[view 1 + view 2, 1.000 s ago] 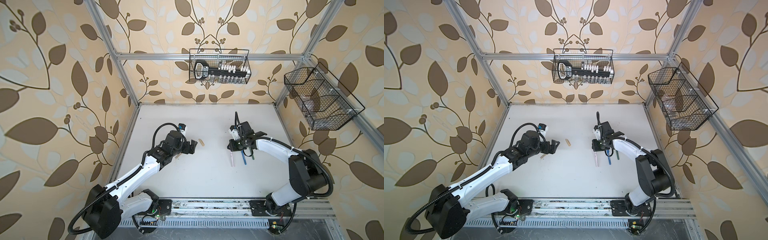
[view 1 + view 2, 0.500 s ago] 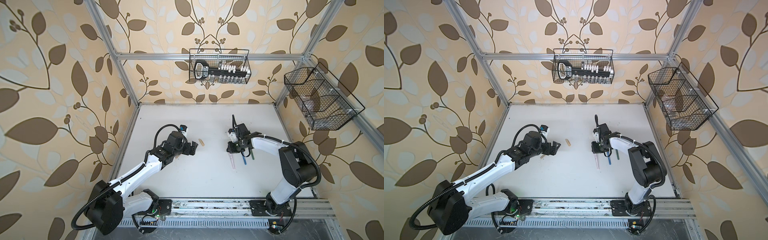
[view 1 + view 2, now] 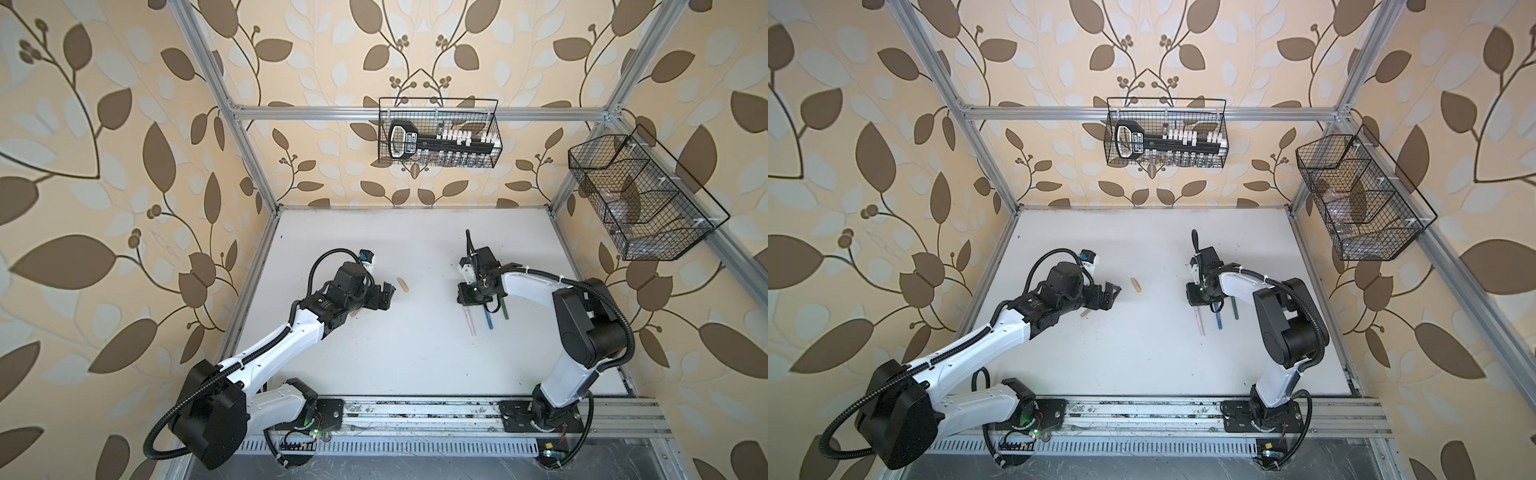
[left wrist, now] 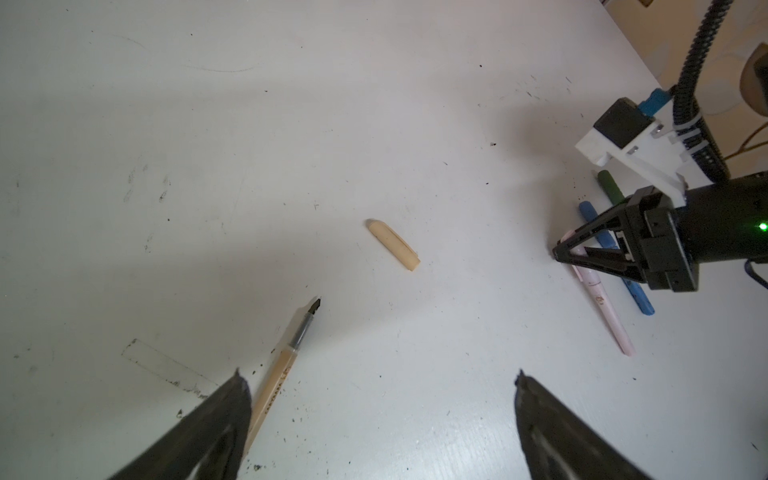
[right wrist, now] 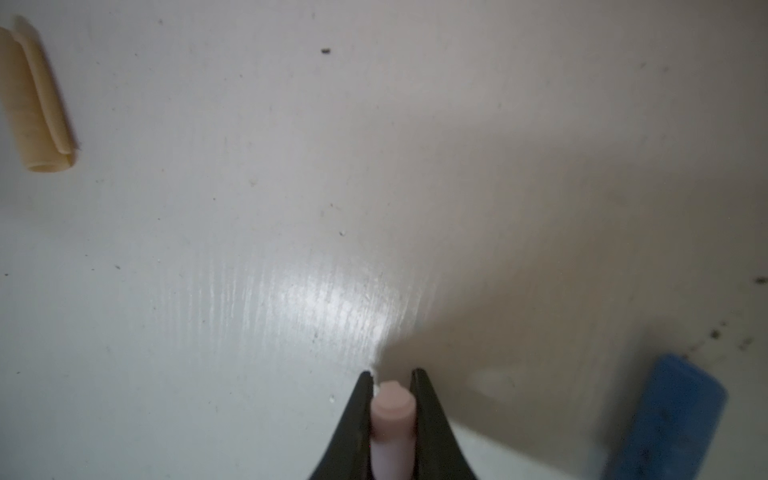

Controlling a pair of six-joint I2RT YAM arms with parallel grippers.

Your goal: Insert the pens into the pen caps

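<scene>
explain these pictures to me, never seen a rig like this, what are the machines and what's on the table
These are two robot arms bolted to a rail at the edge of a white table, each ending in a two-finger gripper. The two wide pictures come from one camera pair overhead; the two close-ups come from cameras on the arms' wrists. On the table lie an uncapped tan pen, its loose tan cap, and side by side a pink pen, blue pen and green pen. The left gripper is wide open and empty above the tan pen. The right gripper is closed on the pink pen's end.
</scene>
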